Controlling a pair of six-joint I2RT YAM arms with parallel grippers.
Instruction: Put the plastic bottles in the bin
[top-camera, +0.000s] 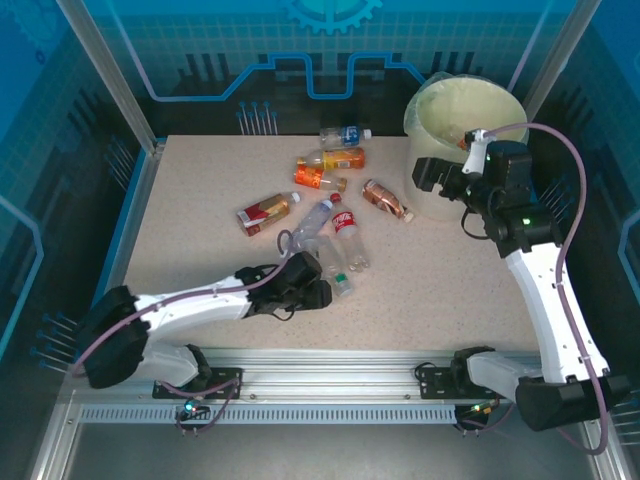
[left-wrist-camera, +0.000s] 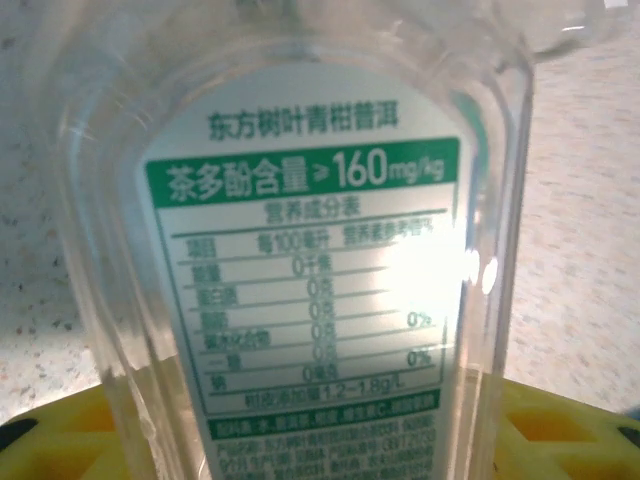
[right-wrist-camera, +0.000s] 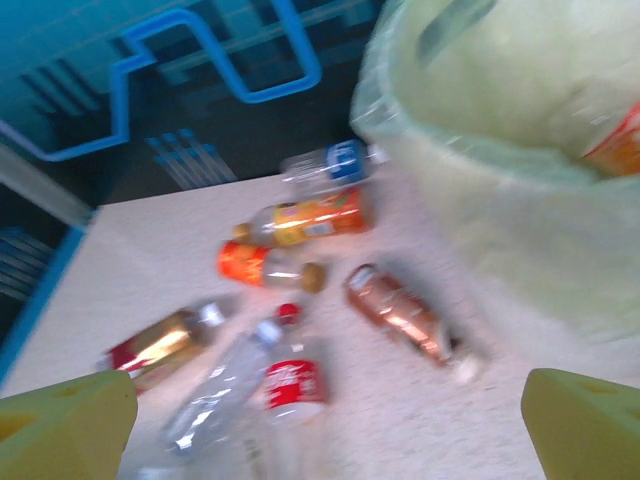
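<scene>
table (top-camera: 190, 250): pale, speckled | bin (top-camera: 510, 100): big, round, cream, far right corner | blue-label bottle (top-camera: 345, 135), orange bottle (top-camera: 335, 158), brown bottle (top-camera: 387, 200), red-label bottle (top-camera: 348, 232): lie flat mid-table, left of the bin | left gripper (top-camera: 322, 292): low, at the green-cap bottle (top-camera: 335, 263) | right gripper (top-camera: 435, 178): just beside the bin wall, near the brown bottle

Cropped at top and bottom and masking most of the left fingers (left-wrist-camera: 570, 440): bottle (left-wrist-camera: 300, 250) up close; smeared by blur: bin (right-wrist-camera: 500, 220), cut by top and right edges, and loose bottles (right-wrist-camera: 305, 220), labels unreadable.
</scene>
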